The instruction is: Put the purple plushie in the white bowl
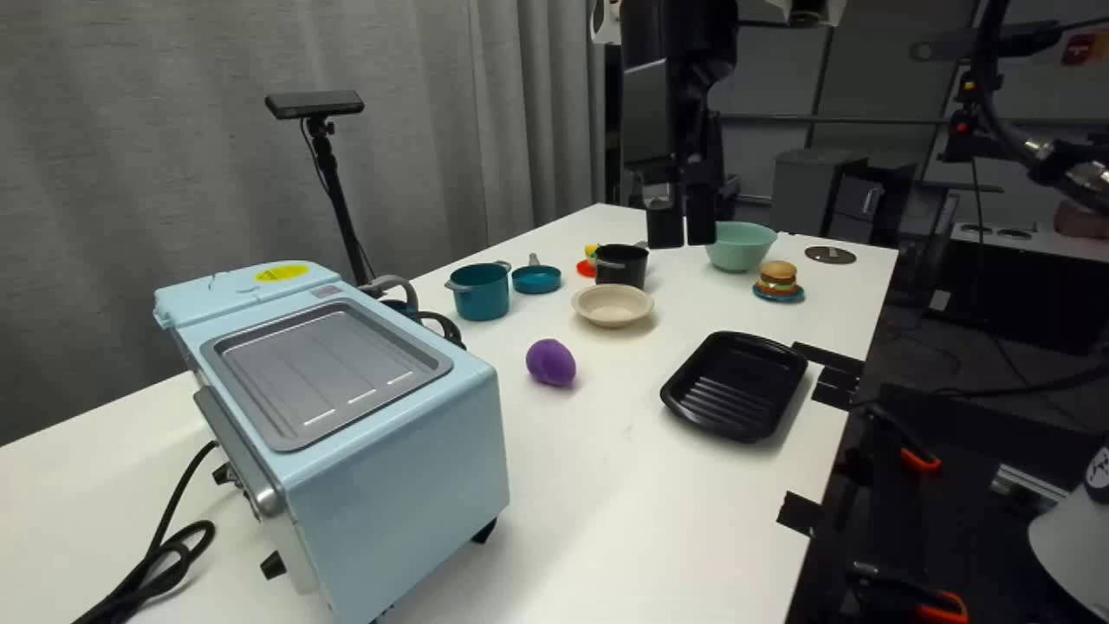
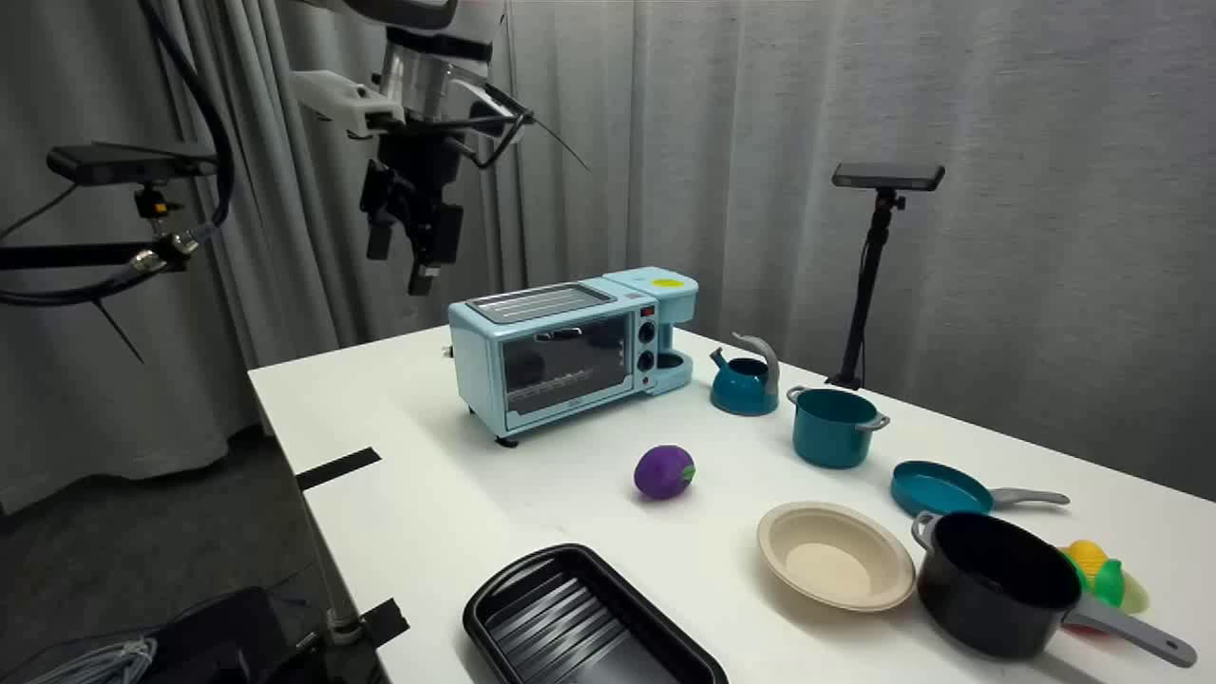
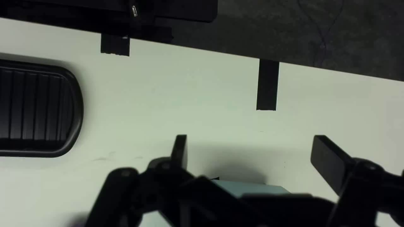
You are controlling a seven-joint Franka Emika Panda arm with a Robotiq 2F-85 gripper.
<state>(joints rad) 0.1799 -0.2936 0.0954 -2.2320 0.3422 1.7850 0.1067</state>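
Note:
The purple plushie (image 1: 551,362), rounded with a small green spot, lies on the white table; it also shows in an exterior view (image 2: 664,472). The cream-white bowl (image 1: 612,317) stands near it with nothing in it; it shows in an exterior view (image 2: 828,568) too and is out of the wrist view. My gripper (image 1: 683,230) is high above the table, away from plushie and bowl, seen also in an exterior view (image 2: 404,261). In the wrist view its fingers (image 3: 251,153) are wide apart with nothing between them. A dark shape at the lower left there is too cut off to identify.
A light blue toaster oven (image 2: 570,366) stands beside the plushie, partly below my gripper in the wrist view (image 3: 246,188). A black ridged tray (image 1: 736,386) lies near the table edge. A black pot (image 2: 997,589), teal pot (image 2: 832,432), teal pan (image 2: 940,489) and pale green bowl (image 1: 739,247) stand beyond.

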